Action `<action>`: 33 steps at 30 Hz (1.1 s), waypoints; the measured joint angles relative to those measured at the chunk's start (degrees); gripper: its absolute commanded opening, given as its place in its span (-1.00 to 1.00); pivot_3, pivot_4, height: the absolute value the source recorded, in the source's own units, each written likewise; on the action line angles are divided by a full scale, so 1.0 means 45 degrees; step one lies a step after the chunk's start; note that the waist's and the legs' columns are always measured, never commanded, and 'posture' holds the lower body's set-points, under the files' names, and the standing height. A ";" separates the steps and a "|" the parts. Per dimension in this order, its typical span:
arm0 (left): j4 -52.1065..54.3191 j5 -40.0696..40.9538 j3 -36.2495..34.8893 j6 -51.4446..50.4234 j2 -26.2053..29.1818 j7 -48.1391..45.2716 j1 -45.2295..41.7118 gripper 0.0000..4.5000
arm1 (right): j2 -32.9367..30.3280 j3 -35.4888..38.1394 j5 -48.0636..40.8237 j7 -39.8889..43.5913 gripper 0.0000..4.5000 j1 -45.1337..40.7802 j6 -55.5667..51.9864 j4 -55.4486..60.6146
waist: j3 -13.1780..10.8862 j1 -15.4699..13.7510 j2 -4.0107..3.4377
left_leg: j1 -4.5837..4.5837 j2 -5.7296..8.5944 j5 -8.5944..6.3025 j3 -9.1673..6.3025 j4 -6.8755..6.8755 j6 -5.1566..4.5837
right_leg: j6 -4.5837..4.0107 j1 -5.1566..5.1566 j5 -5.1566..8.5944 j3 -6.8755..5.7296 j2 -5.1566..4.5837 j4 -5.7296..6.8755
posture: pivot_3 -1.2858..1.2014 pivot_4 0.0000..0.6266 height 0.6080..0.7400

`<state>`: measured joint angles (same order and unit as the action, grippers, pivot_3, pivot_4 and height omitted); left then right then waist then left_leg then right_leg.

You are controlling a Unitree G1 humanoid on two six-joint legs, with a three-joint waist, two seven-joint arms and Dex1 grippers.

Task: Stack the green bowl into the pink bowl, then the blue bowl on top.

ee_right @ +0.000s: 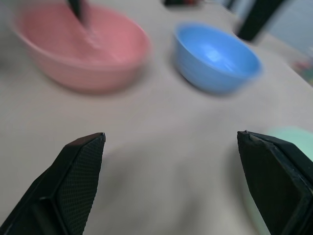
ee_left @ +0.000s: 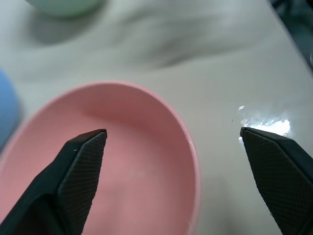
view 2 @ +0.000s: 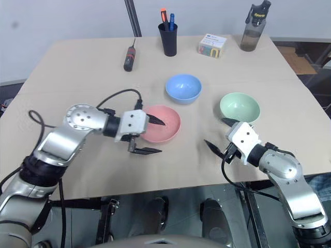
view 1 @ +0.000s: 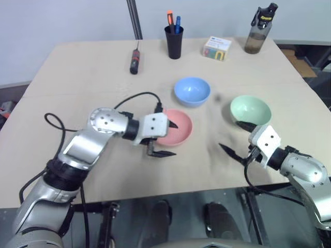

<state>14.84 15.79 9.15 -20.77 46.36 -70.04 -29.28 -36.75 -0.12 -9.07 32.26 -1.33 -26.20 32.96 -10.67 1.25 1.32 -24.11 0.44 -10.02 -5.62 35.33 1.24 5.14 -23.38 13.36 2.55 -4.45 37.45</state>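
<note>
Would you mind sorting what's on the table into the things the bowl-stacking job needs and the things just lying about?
Part of the job:
- green bowl
- pink bowl
- blue bowl

Just lying about:
- screwdriver
- black pen cup
- small box
- water bottle

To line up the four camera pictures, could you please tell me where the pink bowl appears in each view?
Left eye view: pink bowl centre, at the left gripper.
Right eye view: centre, likewise.
Left wrist view: lower left, one finger over it.
Right wrist view: upper left.
Shared landmark: the blue bowl beside it.
</note>
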 measured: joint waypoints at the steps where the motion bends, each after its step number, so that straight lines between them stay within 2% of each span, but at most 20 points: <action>1: 0.0093 0.0473 -0.0703 0.0043 -0.0310 0.0256 0.0336 0.97 | -0.0021 -0.0037 0.0145 -0.0103 1.00 -0.0283 -0.0298 -0.0151 | 0.0000 0.0016 -0.0001 | 0.0008 -0.0001 0.0000 0.0006 0.0001 0.0000 | -0.0006 0.0003 0.0003 0.0005 -0.0004 0.0010 | 0.03 -0.52 1.00; 2: 0.0232 0.0983 -0.1543 0.0201 -0.0737 0.0626 0.0798 0.97 | -0.0061 -0.0093 0.0334 -0.0236 1.00 -0.0697 -0.0631 -0.0428 | 0.0000 0.0026 0.0001 | 0.0018 -0.0002 0.0000 0.0012 0.0001 0.0000 | -0.0010 0.0005 0.0005 0.0011 -0.0006 0.0017 | 0.03 -0.52 1.00; 4: 0.0781 0.1486 -0.2720 0.0065 -0.0545 0.1179 0.1974 0.97 | -0.0315 -0.0337 0.0883 -0.0418 1.00 -0.1633 -0.1353 -0.1384 | -0.0001 0.0055 0.0007 | 0.0035 -0.0003 0.0000 0.0013 0.0002 0.0000 | -0.0021 0.0014 0.0005 0.0011 -0.0003 0.0026 | 0.03 -0.52 1.00; 8: 0.0945 0.2032 -0.3502 0.0076 -0.0519 0.1319 0.2918 0.97 | -0.0526 -0.1024 0.1614 -0.0402 1.00 -0.3302 -0.1958 -0.3458 | -0.0004 0.0097 0.0004 | 0.0047 0.0000 0.0001 0.0031 0.0006 0.0000 | -0.0088 0.0022 0.0007 0.0025 -0.0005 0.0030 | 0.03 -0.52 1.00; 11: 0.1074 0.3152 -0.3982 -0.0143 -0.0677 0.1216 0.3092 1.00 | -0.0518 -0.1474 0.1947 -0.0272 0.68 -0.4335 -0.2230 -0.4702 | -0.0004 0.0054 0.0006 | 0.0045 0.0002 0.0001 0.0025 0.0006 0.0000 | -0.0096 0.0029 0.0002 0.0020 -0.0005 0.0025 | 0.03 -0.52 1.00; 13: 0.1256 0.4176 -0.4438 -0.0592 -0.0763 0.1220 0.3092 1.00 | -0.0518 -0.1535 0.1980 -0.0133 0.29 -0.4667 -0.2337 -0.5216 | -0.0004 0.0073 0.0006 | 0.0043 0.0002 0.0001 0.0025 0.0004 -0.0001 | -0.0051 0.0028 -0.0025 0.0022 -0.0005 0.0023 | 0.03 -0.52 1.00; 17: 0.1574 0.4574 -0.4721 -0.0643 -0.0832 0.1729 0.3301 1.00 | -0.0520 -0.1746 0.2103 0.0191 -0.28 -0.5015 -0.2354 -0.5814 | -0.0004 0.0161 0.0006 | 0.0045 0.0002 0.0000 0.0027 -0.0001 -0.0001 | -0.0046 0.0028 -0.0028 0.0024 -0.0003 0.0021 | 0.03 -0.52 1.00; 18: 0.1586 0.4756 -0.4774 -0.0750 -0.0846 0.1788 0.3367 1.00 | -0.0520 -0.1811 0.2140 0.0257 -0.55 -0.5037 -0.2338 -0.5867 | -0.0004 0.0189 0.0005 | 0.0046 0.0001 0.0000 0.0027 -0.0001 -0.0001 | -0.0046 0.0028 -0.0028 0.0023 -0.0002 0.0023 | 0.03 -0.52 1.00; 21: 0.1703 0.5293 -0.4896 -0.1071 -0.0845 0.1934 0.3512 1.00 | -0.0517 -0.1823 0.2199 0.0325 -0.97 -0.5051 -0.2325 -0.5919 | -0.0004 0.0212 0.0005 | 0.0047 0.0001 0.0000 0.0027 0.0000 -0.0001 | -0.0045 0.0028 -0.0028 0.0025 -0.0002 0.0023 | 0.03 -0.52 1.00; 28: 0.2065 0.5670 -0.4934 -0.1071 -0.0945 0.2253 0.3640 1.00 | -0.0450 -0.1860 0.1774 0.1418 -0.97 -0.5076 -0.1709 -0.5053 | -0.0006 0.0226 0.0002 | 0.0048 0.0000 0.0000 0.0027 -0.0002 0.0000 | -0.0045 0.0027 -0.0027 0.0025 -0.0001 0.0023 | 0.03 -0.52 1.00; 30: 0.2045 0.5822 -0.5184 -0.0867 -0.1060 0.2169 0.4231 1.00 | 0.0126 -0.1929 0.0832 0.2202 -0.97 -0.5179 -0.1632 -0.3960 | -0.0008 0.0357 -0.0004 | 0.0070 -0.0022 -0.0001 0.0055 -0.0024 -0.0001 | -0.0045 0.0024 -0.0026 0.0056 0.0014 0.0022 | 0.03 -0.52 1.00; 33: 0.1979 0.6175 -0.5548 -0.0850 -0.1170 0.1944 0.5045 1.00 | 0.1228 -0.2978 0.0133 0.2711 -0.97 -0.6083 -0.1941 -0.2515 | -0.0010 0.0462 -0.0007 | 0.0063 -0.0045 -0.0001 0.0047 -0.0029 0.0000 | -0.0046 0.0001 -0.0026 0.0057 0.0042 0.0039 | 0.03 -0.52 1.00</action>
<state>23.75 43.58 -15.81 -24.59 41.10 -61.29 -6.58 -31.23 -13.52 -8.47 44.46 -28.70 -34.94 21.64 -10.72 3.32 1.29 -23.83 0.24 -10.02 -5.41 35.20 1.24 4.94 -23.38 13.24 2.81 -4.26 37.63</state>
